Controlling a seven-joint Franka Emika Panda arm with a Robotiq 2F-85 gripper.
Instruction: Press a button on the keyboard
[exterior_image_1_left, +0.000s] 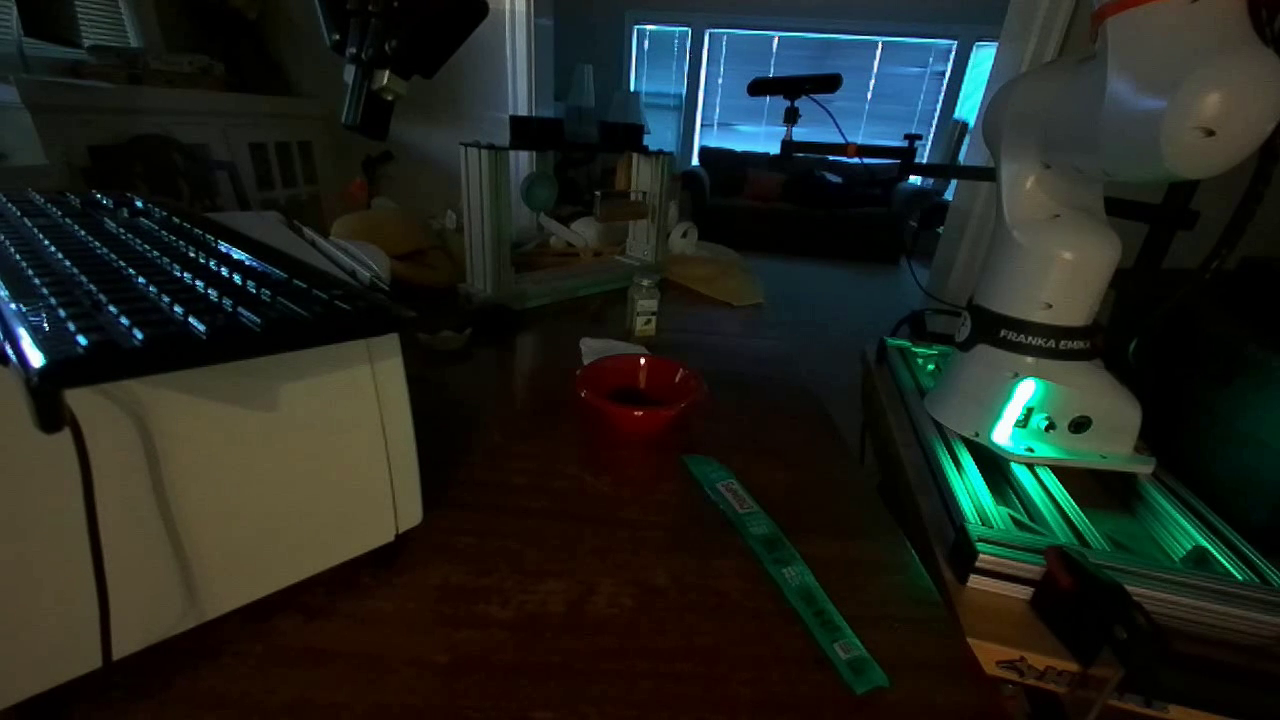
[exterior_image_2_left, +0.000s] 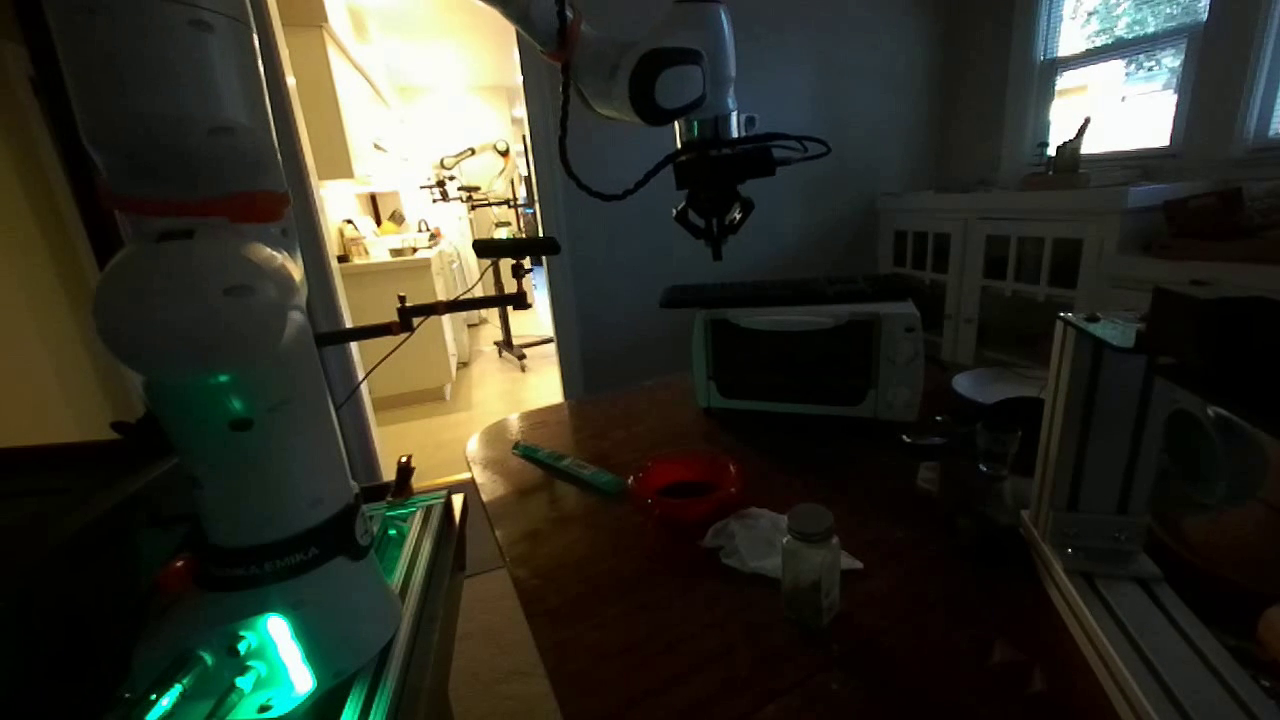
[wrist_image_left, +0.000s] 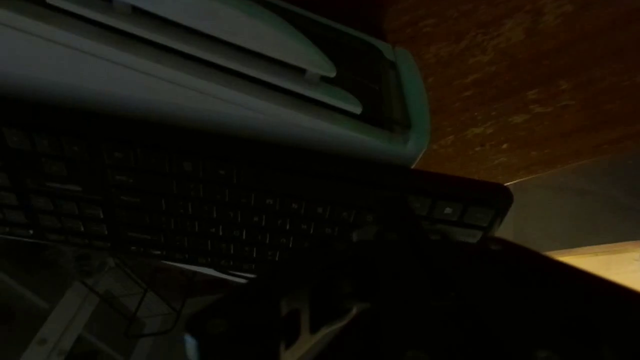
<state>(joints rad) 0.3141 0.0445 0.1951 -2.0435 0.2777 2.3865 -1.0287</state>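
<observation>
The keyboard is a wide dark panel of small keys (exterior_image_1_left: 150, 270) lying on top of a white toaster oven (exterior_image_1_left: 260, 480). It shows edge-on in an exterior view (exterior_image_2_left: 780, 292) and from above in the wrist view (wrist_image_left: 225, 220). My gripper (exterior_image_2_left: 717, 250) points down with its fingertips together and empty, a little above the keyboard and apart from it. It also hangs at the top in an exterior view (exterior_image_1_left: 368, 115). In the wrist view the dark fingers (wrist_image_left: 400, 207) hide keys near one end of the keyboard.
A red bowl (exterior_image_1_left: 640, 395), a green strip (exterior_image_1_left: 790, 570) and a glass jar (exterior_image_2_left: 810, 565) are on the wooden table. A crumpled white sheet (exterior_image_2_left: 750, 540) lies by the bowl. A metal frame (exterior_image_2_left: 1090, 450) stands on the table. A cable (exterior_image_1_left: 90, 540) hangs from the keyboard.
</observation>
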